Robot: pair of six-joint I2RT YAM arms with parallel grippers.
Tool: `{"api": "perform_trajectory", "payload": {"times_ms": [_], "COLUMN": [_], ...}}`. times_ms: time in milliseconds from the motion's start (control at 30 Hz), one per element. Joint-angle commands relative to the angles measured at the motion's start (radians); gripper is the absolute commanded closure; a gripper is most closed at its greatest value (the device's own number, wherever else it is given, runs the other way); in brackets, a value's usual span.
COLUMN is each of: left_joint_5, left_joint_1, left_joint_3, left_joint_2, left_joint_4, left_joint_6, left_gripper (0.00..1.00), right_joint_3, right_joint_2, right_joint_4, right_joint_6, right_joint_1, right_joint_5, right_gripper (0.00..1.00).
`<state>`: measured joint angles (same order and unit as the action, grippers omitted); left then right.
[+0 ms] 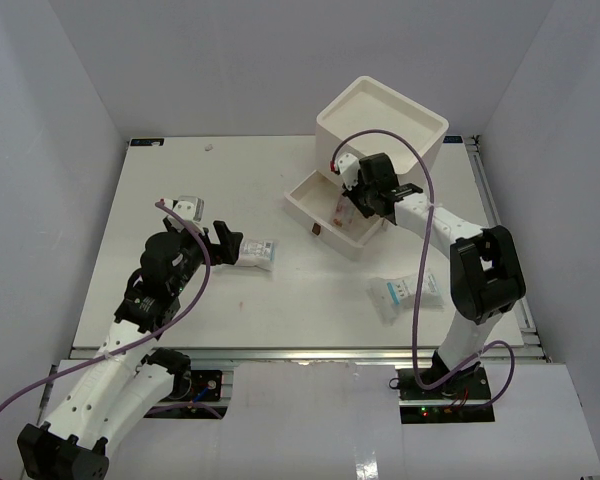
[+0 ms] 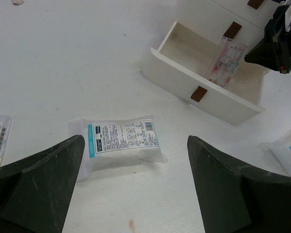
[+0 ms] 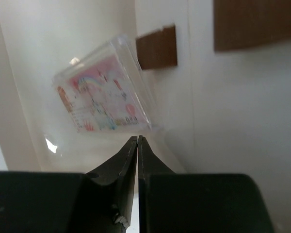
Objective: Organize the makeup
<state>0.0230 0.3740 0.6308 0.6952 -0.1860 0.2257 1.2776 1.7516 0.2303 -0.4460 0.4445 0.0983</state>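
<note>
Top external view is showing the white drawer box [image 1: 385,115] with its lowest drawer [image 2: 184,80] standing open on the counter [image 1: 180,300]. The right end effector [image 3: 137,141] is hanging over that drawer, its fingers pressed together and pinching nothing. A pinkish sachet [image 3: 104,97] is lying inside the drawer, just beyond the tips. The left end effector [image 2: 135,145] is hovering left of the drawer, fingers spread wide. It is hanging above a white packet with teal print [image 2: 120,138], which is lying flat. A second packet [image 1: 405,293] is lying on the counter nearer than the drawer.
</note>
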Motion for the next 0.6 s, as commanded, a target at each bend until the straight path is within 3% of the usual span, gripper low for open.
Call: {"api": "perform_trajectory", "payload": {"times_ms": [0, 567], "left_joint_5": [0.009, 0.031], "left_joint_1": [-0.004, -0.004], "left_joint_3": [0.005, 0.002], "left_joint_2": [-0.010, -0.006], "left_joint_4": [0.010, 0.007], "left_joint_6": [-0.008, -0.009], "left_gripper": [0.02, 0.02], "right_joint_3": [0.100, 0.285], "right_joint_2": [0.047, 0.189], "right_joint_4": [-0.050, -0.029], "right_joint_6": [0.003, 0.008], "right_joint_1": [0.034, 0.084], "right_joint_5": [-0.019, 0.001], "right_gripper": [0.90, 0.87]}}
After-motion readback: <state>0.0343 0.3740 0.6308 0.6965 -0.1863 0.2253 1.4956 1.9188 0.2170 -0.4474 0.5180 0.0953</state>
